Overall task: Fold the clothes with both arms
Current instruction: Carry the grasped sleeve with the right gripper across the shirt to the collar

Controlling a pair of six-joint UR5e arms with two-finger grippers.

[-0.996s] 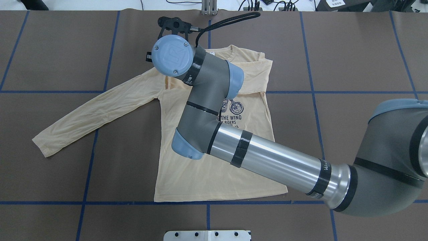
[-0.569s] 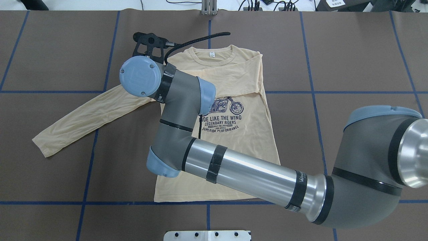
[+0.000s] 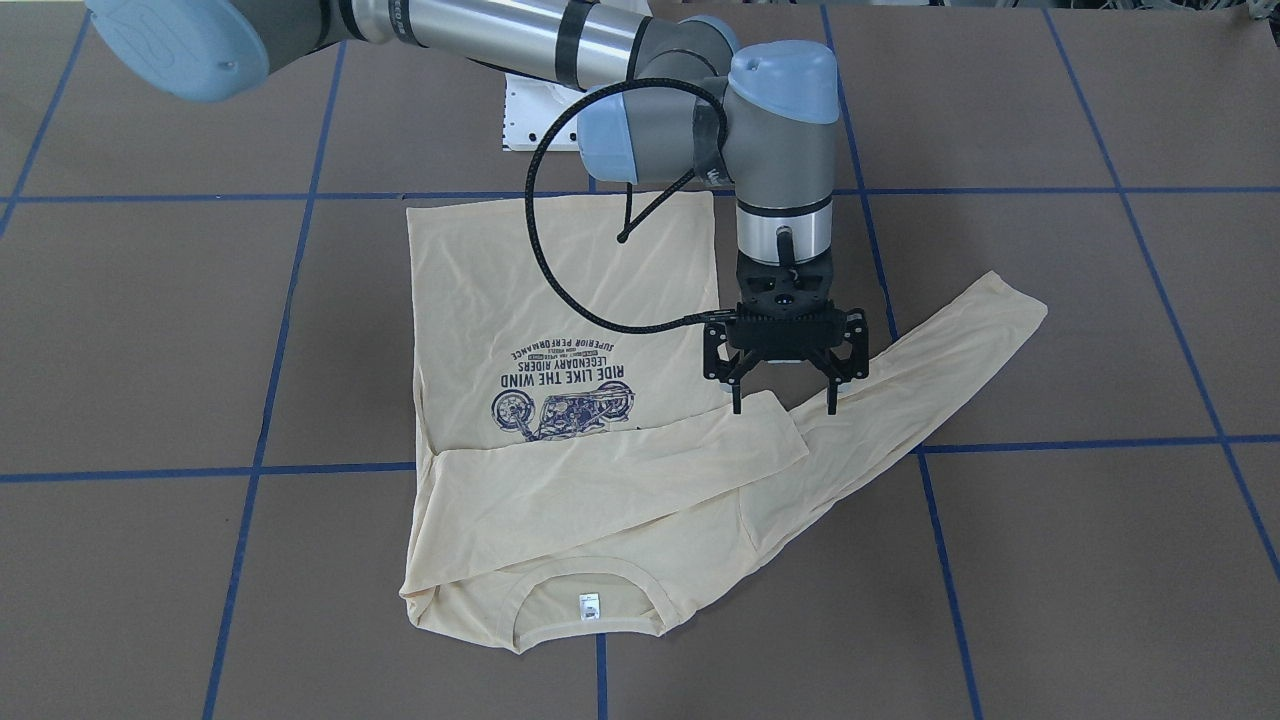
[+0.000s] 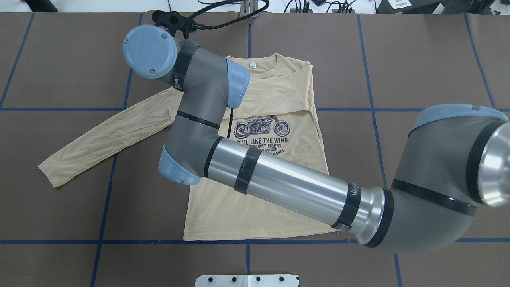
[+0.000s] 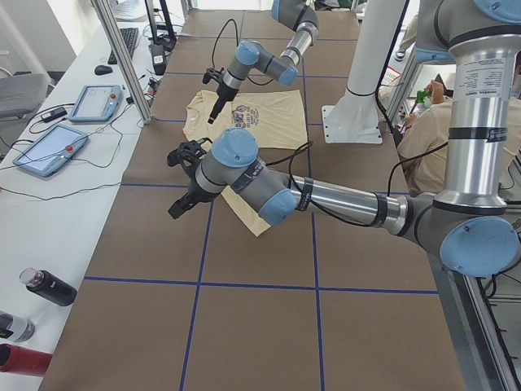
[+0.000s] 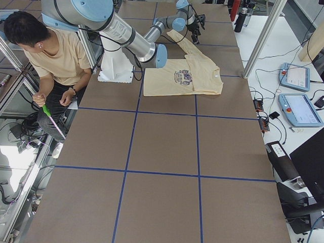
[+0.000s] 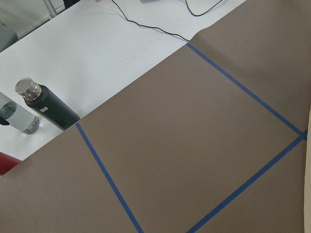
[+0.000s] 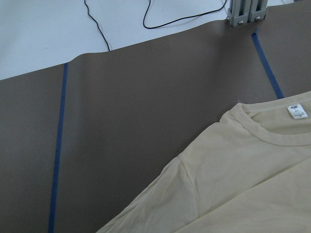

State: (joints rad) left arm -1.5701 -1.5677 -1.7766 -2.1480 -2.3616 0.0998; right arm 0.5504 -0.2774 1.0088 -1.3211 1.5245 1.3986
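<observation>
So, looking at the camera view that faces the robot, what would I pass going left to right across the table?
Motorcycle print → open right pincer, hanging well above the shirt → outstretched sleeve's cuff.

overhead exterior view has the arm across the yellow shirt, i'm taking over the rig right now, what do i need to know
Right end effector: open, empty, over the pale yellow long-sleeved T-shirt, where the folded sleeve's cuff lies by the base of the spread sleeve.
Left end effector: over the brown table covering, off the shirt; open or shut cannot be told.
Shirt: flat, print up, neck away from the robot.
Done: one sleeve folded across the chest.
Left: the other sleeve, spread out toward the robot's left, then the body folds.
</observation>
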